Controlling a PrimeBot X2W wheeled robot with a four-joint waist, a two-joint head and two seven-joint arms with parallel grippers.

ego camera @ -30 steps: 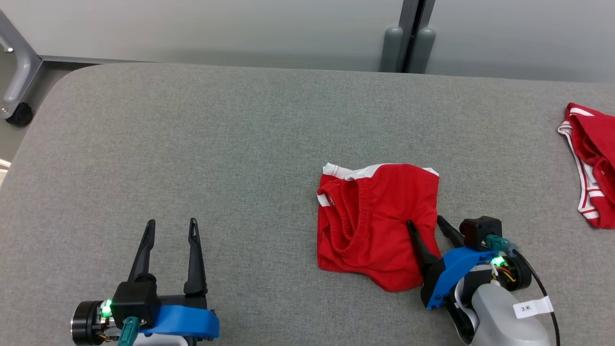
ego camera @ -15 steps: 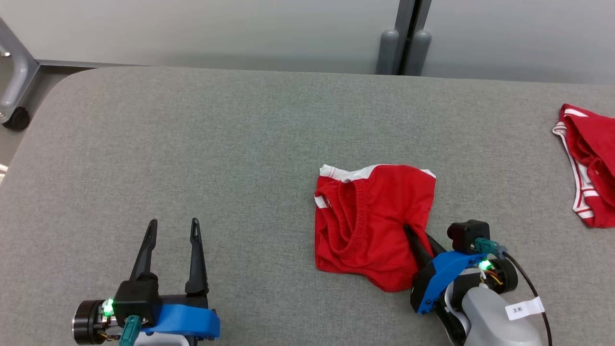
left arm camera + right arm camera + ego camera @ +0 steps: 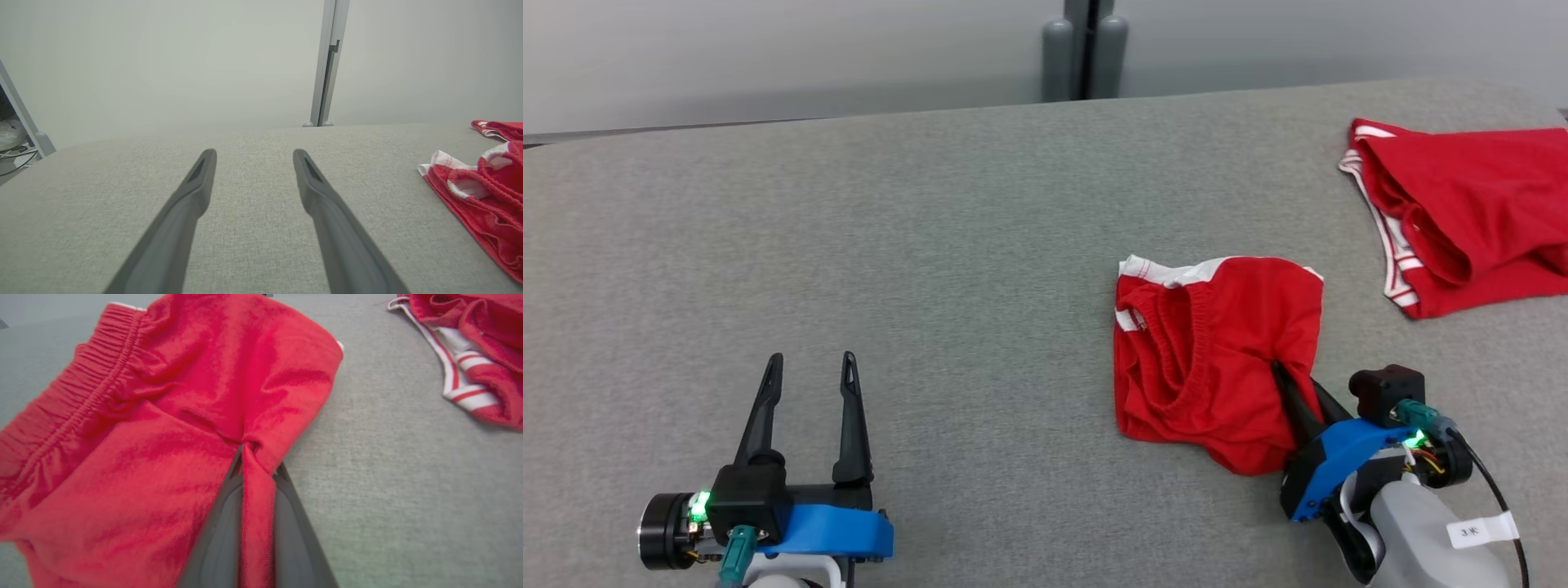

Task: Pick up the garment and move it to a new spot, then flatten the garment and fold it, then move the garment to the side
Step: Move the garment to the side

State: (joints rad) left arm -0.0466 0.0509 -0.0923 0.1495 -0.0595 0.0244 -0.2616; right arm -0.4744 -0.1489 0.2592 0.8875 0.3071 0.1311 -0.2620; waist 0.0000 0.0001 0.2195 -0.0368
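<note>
The garment (image 3: 1209,359) is a pair of red shorts with white trim, lying folded right of the table's centre; its edge also shows in the left wrist view (image 3: 486,204). My right gripper (image 3: 1286,377) is shut on a pinched fold at its right side, and the right wrist view shows red cloth (image 3: 253,486) squeezed between the two dark fingers (image 3: 222,522). My left gripper (image 3: 809,363) stands open over bare table at the lower left, well apart from the garment, with nothing between its fingers (image 3: 192,192).
A second red garment with white stripes (image 3: 1462,212) lies at the table's far right (image 3: 474,363). The grey padded table (image 3: 890,245) stretches wide to the left. A wall and a grey post (image 3: 1086,49) stand behind the far edge.
My right gripper went from open around the garment's right side to shut on a fold of it. The head camera has turned right, bringing more of the second garment into view.
</note>
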